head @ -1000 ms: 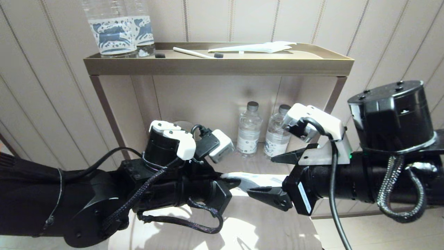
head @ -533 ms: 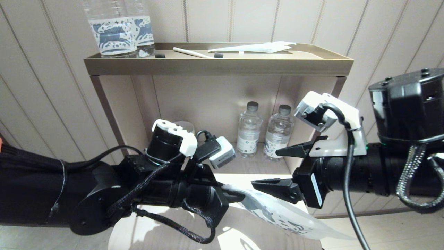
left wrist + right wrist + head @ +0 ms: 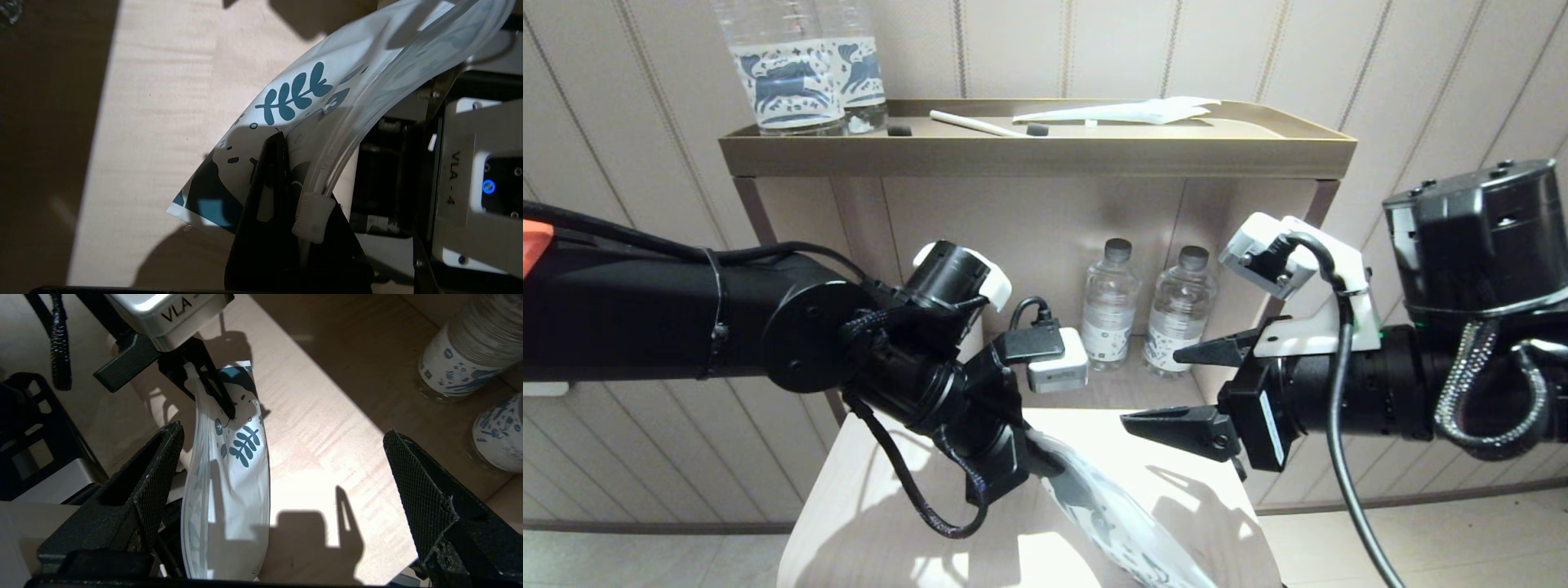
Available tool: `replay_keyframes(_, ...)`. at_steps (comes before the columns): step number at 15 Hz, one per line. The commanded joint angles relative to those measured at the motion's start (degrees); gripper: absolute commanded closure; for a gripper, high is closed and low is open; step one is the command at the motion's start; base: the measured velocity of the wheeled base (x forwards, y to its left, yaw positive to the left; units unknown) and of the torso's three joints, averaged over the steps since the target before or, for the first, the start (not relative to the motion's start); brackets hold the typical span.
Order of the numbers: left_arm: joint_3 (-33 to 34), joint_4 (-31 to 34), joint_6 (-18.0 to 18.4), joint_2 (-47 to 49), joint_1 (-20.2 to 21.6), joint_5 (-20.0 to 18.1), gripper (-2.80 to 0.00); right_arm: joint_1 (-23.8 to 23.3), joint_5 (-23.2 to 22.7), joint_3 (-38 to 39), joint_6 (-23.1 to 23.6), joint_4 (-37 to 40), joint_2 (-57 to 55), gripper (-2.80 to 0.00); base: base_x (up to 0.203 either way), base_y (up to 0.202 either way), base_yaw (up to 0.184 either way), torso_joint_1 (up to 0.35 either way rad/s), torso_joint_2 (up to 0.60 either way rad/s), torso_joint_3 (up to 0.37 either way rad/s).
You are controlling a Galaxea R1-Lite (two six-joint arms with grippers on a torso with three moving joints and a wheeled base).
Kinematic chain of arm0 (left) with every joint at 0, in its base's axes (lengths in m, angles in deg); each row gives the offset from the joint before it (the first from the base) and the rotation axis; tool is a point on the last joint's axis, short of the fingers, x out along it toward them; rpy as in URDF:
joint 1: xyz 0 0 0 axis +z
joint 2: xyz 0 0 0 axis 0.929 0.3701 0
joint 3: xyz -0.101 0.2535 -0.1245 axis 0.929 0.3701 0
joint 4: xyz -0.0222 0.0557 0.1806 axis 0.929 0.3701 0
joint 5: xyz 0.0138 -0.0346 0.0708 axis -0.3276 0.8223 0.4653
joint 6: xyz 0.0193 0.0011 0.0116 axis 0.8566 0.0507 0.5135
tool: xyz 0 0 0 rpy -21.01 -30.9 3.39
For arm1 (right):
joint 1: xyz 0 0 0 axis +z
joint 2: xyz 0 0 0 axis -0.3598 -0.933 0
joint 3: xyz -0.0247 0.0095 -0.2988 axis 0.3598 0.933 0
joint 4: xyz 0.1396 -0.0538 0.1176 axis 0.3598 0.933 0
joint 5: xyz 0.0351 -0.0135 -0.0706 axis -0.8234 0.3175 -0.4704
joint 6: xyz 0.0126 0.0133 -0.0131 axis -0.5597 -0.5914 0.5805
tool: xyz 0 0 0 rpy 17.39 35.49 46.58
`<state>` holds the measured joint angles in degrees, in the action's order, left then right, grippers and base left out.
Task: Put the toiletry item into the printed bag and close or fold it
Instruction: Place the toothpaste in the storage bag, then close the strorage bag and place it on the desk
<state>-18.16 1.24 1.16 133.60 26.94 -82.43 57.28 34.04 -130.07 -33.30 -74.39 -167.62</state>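
Note:
The printed bag [image 3: 1112,516], white with dark blue leaf and flower prints, hangs tilted down over the pale wooden table [image 3: 866,506]. My left gripper [image 3: 1045,467] is shut on its upper corner, next to the white zip slider [image 3: 311,218]. In the left wrist view the bag [image 3: 302,90] curves away from the shut tips [image 3: 281,141]. My right gripper [image 3: 1153,388] stands open to the right of the bag, apart from it. In the right wrist view the bag [image 3: 233,477] lies near one finger [image 3: 163,469]. Whether a toiletry item is inside does not show.
A gold tray [image 3: 1037,155] tops the shelf unit, holding two horse-labelled bottles [image 3: 784,73], a white stick [image 3: 976,124] and a flat white packet [image 3: 1127,112]. Two small water bottles [image 3: 1109,306] [image 3: 1176,310] stand in the recess behind the table.
My left arm has turned its gripper downward, so the bag swung from lying flat to hanging. My right gripper hardly moved, staying to the right of the bag.

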Motion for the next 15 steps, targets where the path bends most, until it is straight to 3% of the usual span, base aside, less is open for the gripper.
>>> replay_keyframes(1,-2.4,6.2,3.4,1.5,0.4,0.6,0.0,-0.3,-2.3,0.0,0.1,-0.1,-0.9,-2.8,0.0,0.0,0.0,0.0,0.0,0.0)
replay_keyframes(2,-3.0,6.8,5.1,1.5,0.5,0.8,0.0,-0.2,-4.3,0.0,0.1,-0.2,-1.6,-2.8,0.0,0.0,0.0,0.0,0.0,0.0)
replay_keyframes(5,-7.2,5.6,4.3,3.3,0.5,-0.7,0.0,-0.2,-8.0,0.3,0.6,-0.3,-3.1,-2.8,0.0,0.0,0.0,0.0,0.0,0.0)
replay_keyframes(10,-13.1,3.3,-6.5,6.6,0.4,-3.9,0.0,-1.5,-8.4,-0.5,1.5,-0.4,-5.6,-2.8,0.0,0.0,0.0,0.0,0.0,0.0)
replay_keyframes(15,-12.3,2.8,-6.9,6.1,0.1,-4.1,0.0,-1.5,-8.6,-2.1,1.5,-6.1,-9.6,-2.8,0.0,0.0,0.0,0.0,0.0,0.0)
